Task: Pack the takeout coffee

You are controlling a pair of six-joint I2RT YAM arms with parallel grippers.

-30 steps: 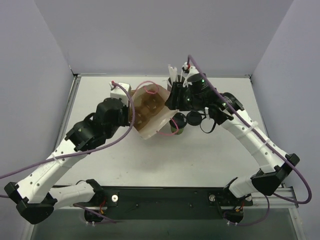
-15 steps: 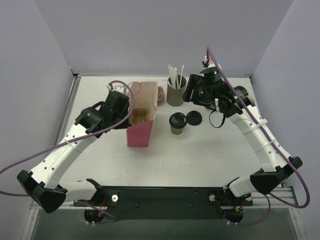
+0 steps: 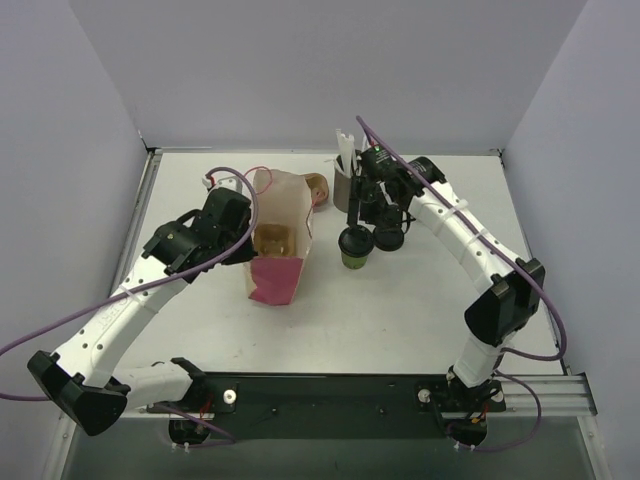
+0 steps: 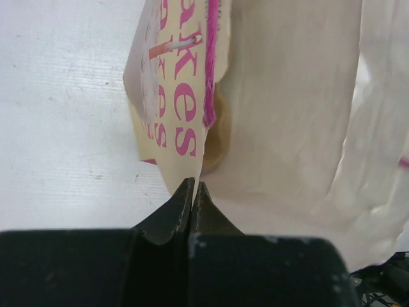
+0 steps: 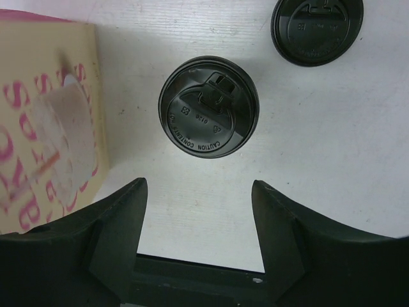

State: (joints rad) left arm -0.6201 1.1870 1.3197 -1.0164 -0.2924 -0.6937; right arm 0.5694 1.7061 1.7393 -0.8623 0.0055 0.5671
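Right gripper (image 5: 197, 188) above cup (image 5: 209, 107), left gripper (image 4: 193, 188) — bag (image 4: 287, 115)

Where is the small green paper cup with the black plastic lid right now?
In the top view the green cup stands mid-table, between the pink-and-cream paper bag on its left and a loose black lid on its right.

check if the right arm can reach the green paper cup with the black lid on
Probably yes: the right fingers stand open above the small green paper cup with its black plastic lid, nothing between. The loose black round lid and paper bag lie aside.
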